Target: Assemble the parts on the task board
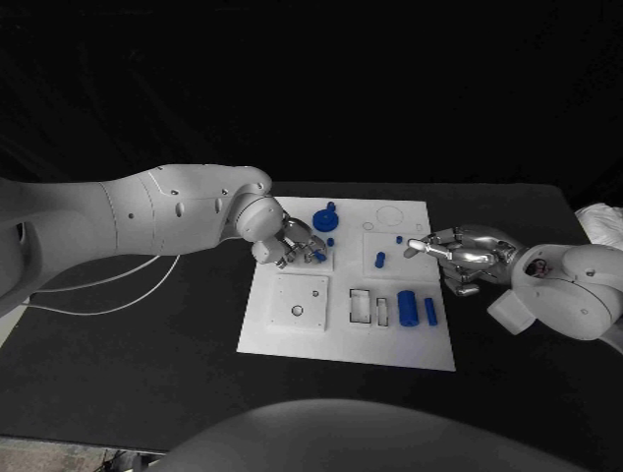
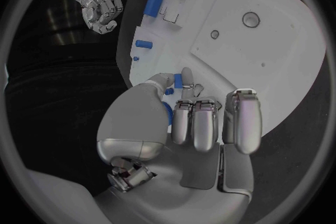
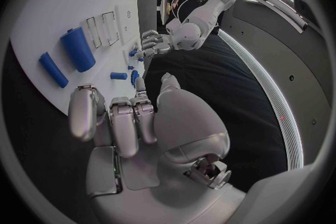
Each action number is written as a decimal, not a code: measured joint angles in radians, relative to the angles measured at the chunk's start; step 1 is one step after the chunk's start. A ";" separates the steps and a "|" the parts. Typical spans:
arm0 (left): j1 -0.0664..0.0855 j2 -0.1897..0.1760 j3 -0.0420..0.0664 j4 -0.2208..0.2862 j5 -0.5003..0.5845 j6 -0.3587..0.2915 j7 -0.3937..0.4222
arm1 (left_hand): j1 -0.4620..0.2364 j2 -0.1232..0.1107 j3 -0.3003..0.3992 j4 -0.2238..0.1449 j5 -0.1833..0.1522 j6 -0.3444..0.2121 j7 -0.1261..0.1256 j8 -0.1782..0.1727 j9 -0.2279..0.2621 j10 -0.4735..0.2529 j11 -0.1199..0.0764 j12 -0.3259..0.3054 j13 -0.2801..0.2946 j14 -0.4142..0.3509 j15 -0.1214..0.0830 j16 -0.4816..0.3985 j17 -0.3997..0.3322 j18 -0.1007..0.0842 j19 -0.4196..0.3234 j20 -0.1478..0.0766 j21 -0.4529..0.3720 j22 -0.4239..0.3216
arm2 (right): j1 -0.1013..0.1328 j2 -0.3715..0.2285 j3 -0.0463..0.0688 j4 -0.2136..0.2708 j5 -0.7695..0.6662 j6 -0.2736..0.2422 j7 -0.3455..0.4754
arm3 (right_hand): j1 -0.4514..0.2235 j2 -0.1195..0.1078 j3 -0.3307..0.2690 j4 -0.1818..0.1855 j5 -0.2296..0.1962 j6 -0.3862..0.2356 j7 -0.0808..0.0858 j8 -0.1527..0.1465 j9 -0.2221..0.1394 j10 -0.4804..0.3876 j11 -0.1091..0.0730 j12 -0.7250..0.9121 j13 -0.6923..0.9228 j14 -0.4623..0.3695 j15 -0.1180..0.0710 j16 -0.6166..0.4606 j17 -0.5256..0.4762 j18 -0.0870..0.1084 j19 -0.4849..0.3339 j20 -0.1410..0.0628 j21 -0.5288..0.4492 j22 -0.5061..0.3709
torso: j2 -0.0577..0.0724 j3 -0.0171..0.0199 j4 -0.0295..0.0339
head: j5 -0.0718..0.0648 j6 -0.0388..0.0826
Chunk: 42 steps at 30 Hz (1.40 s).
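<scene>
The white task board (image 1: 343, 339) lies mid-table. My left hand (image 1: 295, 243) hovers over its far left part, its thumb and a finger pinching a small blue part (image 2: 170, 91). A round blue part (image 1: 326, 218) stands just beyond that hand. A small blue peg (image 1: 379, 261) lies mid-board. A large blue cylinder (image 1: 408, 306) and a thinner one (image 1: 429, 311) lie near the board's right edge. My right hand (image 1: 461, 256) hangs at the board's right edge, fingers curled in on nothing (image 3: 133, 117).
Rectangular slots (image 1: 368, 307) and a square plate with a hole (image 1: 301, 300) sit in the board's near half. A white cloth (image 1: 616, 228) lies at the table's far right. Pale cables (image 1: 113, 285) run along the left side.
</scene>
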 measured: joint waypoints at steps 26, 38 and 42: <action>-0.001 -0.025 0.000 0.071 -0.097 -0.037 -0.001 | -0.082 -0.047 0.115 -0.049 -0.001 0.007 0.001 0.038 0.091 0.000 -0.007 0.000 0.000 0.000 0.000 0.000 0.001 0.000 0.000 -0.007 0.000 0.000 | -0.004 -0.010 0.000 0.000 0.001 0.002 0.000 | 0.008 0.000 0.003 -0.003 0.010 0.000 0.000 0.000 -0.001 -0.004 0.004 0.000 0.002 0.000 0.003 0.000 0.000 0.006 -0.004 -0.004 0.000 0.000 | 0.000 -0.0004 0.0009 | -0.003 0.000; 0.022 -0.079 0.002 0.164 -0.173 -0.044 -0.001 | -0.092 -0.057 0.129 -0.052 0.001 0.007 0.001 0.055 0.123 -0.003 -0.010 0.000 0.000 0.003 -0.003 0.000 0.000 0.000 -0.004 -0.011 -0.004 0.001 | -0.008 -0.012 0.000 -0.002 0.001 0.003 -0.001 | 0.016 -0.002 0.008 -0.008 0.010 0.002 -0.002 0.000 -0.002 -0.008 0.009 0.000 0.002 -0.006 0.001 0.000 0.000 0.006 -0.004 -0.004 -0.004 0.000 | -0.001 -0.0004 0.0002 | 0.000 0.000; 0.048 -0.094 0.002 0.188 -0.235 -0.030 -0.001 | -0.092 -0.057 0.133 -0.051 0.001 0.007 0.001 0.055 0.126 -0.003 -0.010 0.000 0.000 0.003 -0.003 0.000 0.000 0.000 -0.004 -0.011 -0.004 0.001 | -0.011 -0.012 0.000 -0.002 0.001 0.003 -0.001 | 0.020 -0.004 0.008 -0.008 0.010 0.003 -0.003 0.000 -0.002 -0.008 0.009 0.001 0.002 -0.006 0.001 0.000 0.000 0.006 -0.011 -0.004 -0.008 0.000 | -0.002 0.0000 -0.0006 | 0.001 0.000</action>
